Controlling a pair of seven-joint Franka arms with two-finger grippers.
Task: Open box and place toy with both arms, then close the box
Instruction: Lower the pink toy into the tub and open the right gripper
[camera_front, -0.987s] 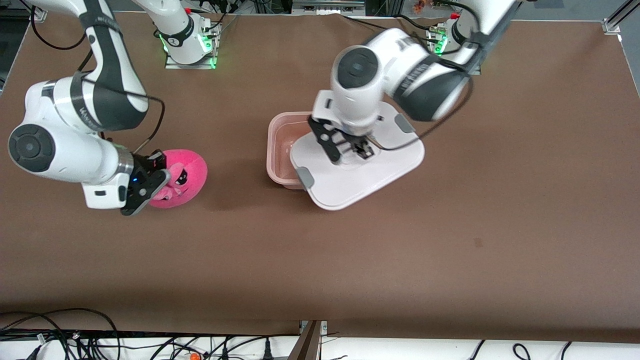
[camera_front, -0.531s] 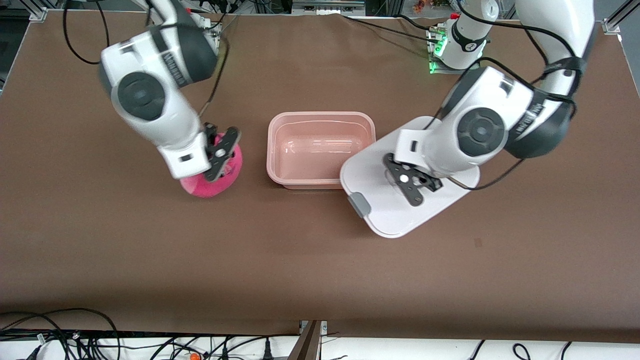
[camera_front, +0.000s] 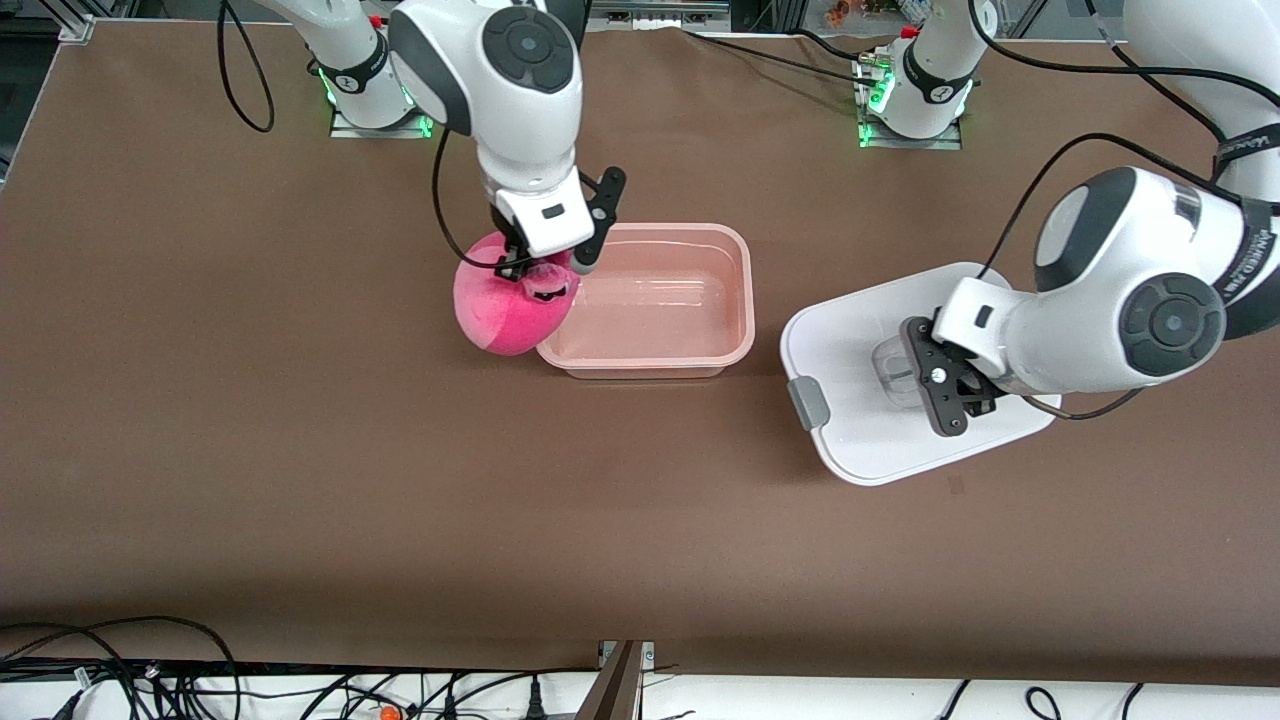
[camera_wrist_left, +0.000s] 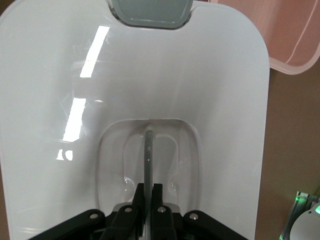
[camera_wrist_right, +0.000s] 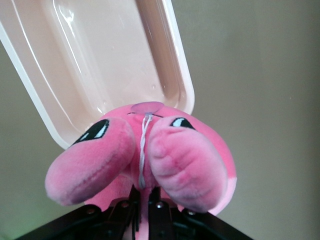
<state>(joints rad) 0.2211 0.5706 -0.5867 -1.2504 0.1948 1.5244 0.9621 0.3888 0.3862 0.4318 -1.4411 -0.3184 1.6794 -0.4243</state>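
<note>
The box, an open translucent pink tub, stands mid-table with nothing in it. My right gripper is shut on the toy, a hot-pink plush, and holds it over the box's rim at the end toward the right arm. In the right wrist view my right gripper pinches the toy between two plush lobes, with the box below it. My left gripper is shut on the centre handle of the white lid, high above the table beside the box toward the left arm's end. The left wrist view shows my left gripper clamped on the handle bar.
One grey clip shows on the lid's edge, also in the left wrist view. Brown table surface lies all round. Cables run along the table edge nearest the front camera. A corner of the pink tub shows past the lid.
The right gripper has lifted the toy off the table and carried it to the box's rim. The left gripper has carried the lid off the box toward the left arm's end.
</note>
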